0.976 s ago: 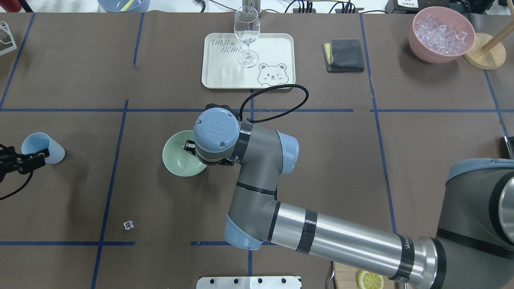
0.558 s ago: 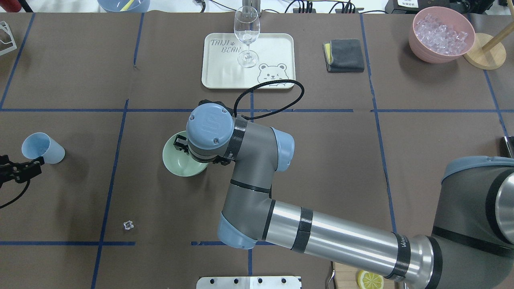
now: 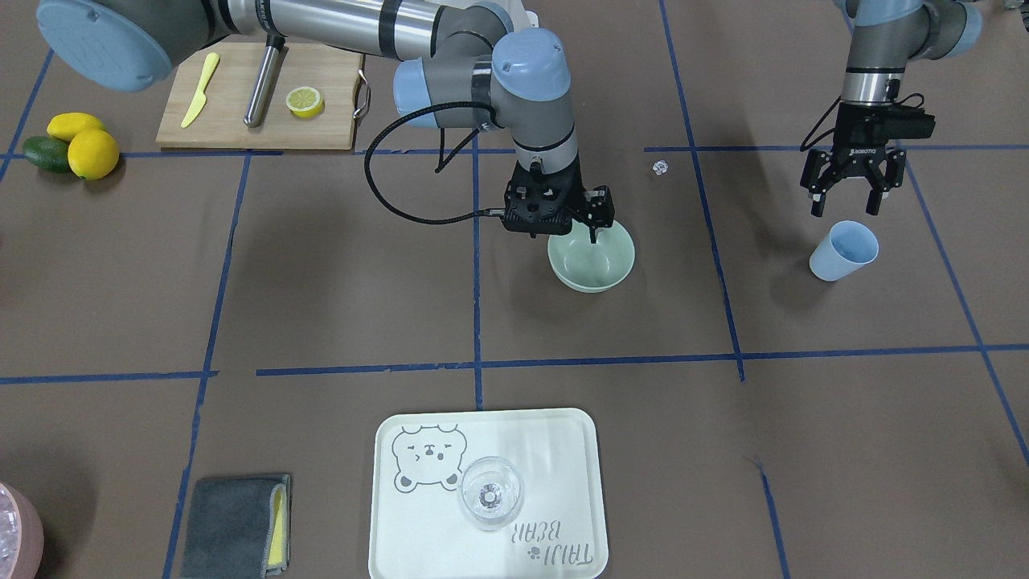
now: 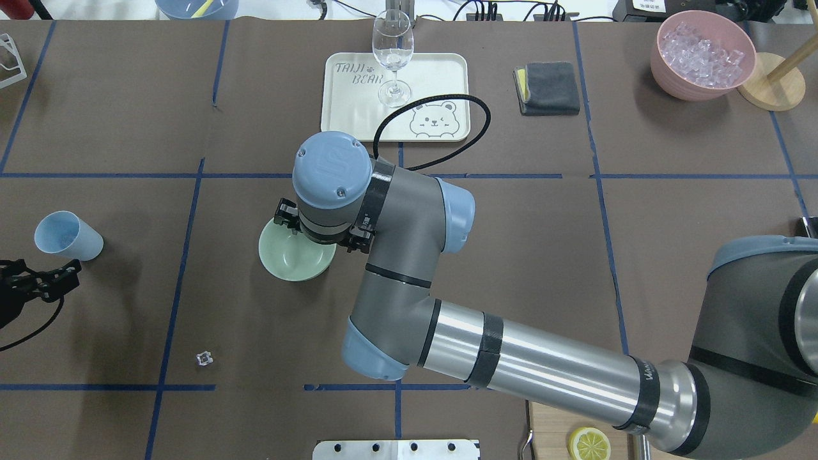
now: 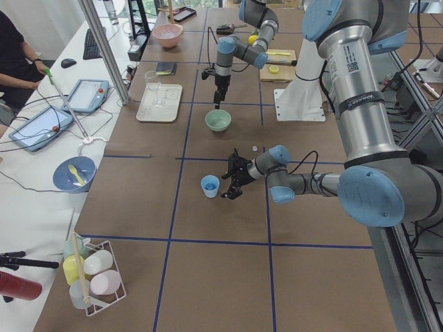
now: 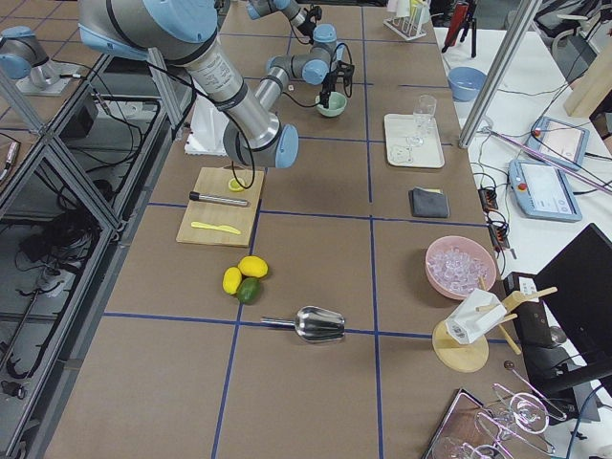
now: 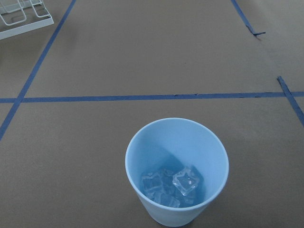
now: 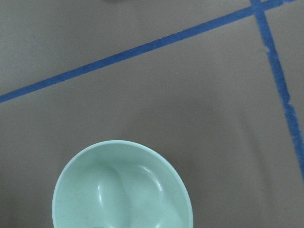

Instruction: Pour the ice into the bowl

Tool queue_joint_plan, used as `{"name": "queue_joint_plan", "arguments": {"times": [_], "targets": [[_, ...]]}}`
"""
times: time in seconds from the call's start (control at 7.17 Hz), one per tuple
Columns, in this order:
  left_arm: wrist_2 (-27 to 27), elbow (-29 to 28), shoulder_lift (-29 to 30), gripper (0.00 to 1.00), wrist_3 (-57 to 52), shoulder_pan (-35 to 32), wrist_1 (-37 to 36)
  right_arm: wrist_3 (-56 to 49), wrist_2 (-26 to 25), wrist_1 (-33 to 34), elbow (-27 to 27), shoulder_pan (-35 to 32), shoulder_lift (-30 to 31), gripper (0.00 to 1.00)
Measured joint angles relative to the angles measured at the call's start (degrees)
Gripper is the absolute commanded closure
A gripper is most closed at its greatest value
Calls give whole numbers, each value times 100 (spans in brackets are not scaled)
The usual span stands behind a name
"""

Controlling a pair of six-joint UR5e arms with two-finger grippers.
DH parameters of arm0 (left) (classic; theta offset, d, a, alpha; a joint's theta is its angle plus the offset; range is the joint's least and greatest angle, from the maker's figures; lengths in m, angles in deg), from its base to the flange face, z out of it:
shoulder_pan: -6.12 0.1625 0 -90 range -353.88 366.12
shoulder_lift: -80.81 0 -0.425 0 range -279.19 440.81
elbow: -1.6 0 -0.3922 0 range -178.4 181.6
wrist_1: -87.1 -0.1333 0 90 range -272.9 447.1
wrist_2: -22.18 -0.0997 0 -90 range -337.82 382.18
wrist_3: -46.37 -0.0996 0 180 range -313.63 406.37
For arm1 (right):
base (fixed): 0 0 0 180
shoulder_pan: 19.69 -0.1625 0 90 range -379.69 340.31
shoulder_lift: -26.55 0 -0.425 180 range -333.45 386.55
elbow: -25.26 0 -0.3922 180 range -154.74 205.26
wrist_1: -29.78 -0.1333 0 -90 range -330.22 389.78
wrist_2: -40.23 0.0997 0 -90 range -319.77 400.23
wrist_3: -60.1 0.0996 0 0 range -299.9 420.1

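- Front view: one round pale sage-green bowl [image 3: 591, 269] sits mid-table. The right gripper [image 3: 567, 228] is at its robot-side rim with one finger dipping inside; the jaws are spread wide. The left gripper [image 3: 843, 211] is spread wide and empty, hovering just behind one light blue cup [image 3: 842, 251] without touching it. One stray clear cube [image 3: 660, 167] lies between the arms.
- Overhead: the right wrist covers the bowl's far rim and hides that gripper. One white bear-print tray [image 4: 441, 70] carries one wine glass [image 4: 392, 57]. One pink bowl of clear cubes [image 4: 664, 70] is far right.
- Left-end view: the cup stands upright just beside the near arm's gripper. The bowl is beyond it, under the far arm.
- Right-end view: one wooden board [image 6: 218, 206], two lemons [image 6: 251, 267], one metal scoop [image 6: 320, 325].
- Left wrist: the ice [image 7: 171, 187] is a small cluster at the cup's bottom; exact count unreadable.
- Right wrist: the bowl's inside is smooth, bare green.
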Motion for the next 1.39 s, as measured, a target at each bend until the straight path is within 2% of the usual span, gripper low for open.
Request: {"name": "queue_joint_plan", "arguments": {"times": [0.14, 0.42, 1.12, 1.39], "targets": [[-111, -95, 138, 0, 7, 3, -3, -371, 37, 636, 349, -69, 24, 0], [-403, -326, 429, 1, 5, 10, -11, -714, 54, 1177, 757, -196, 173, 0], [-915, -750, 652, 2, -13, 6, -1, -788, 55, 1238, 882, -354, 238, 0], [-958, -971, 856, 2, -15, 6, 17, -819, 56, 1234, 884, -377, 256, 0]]}}
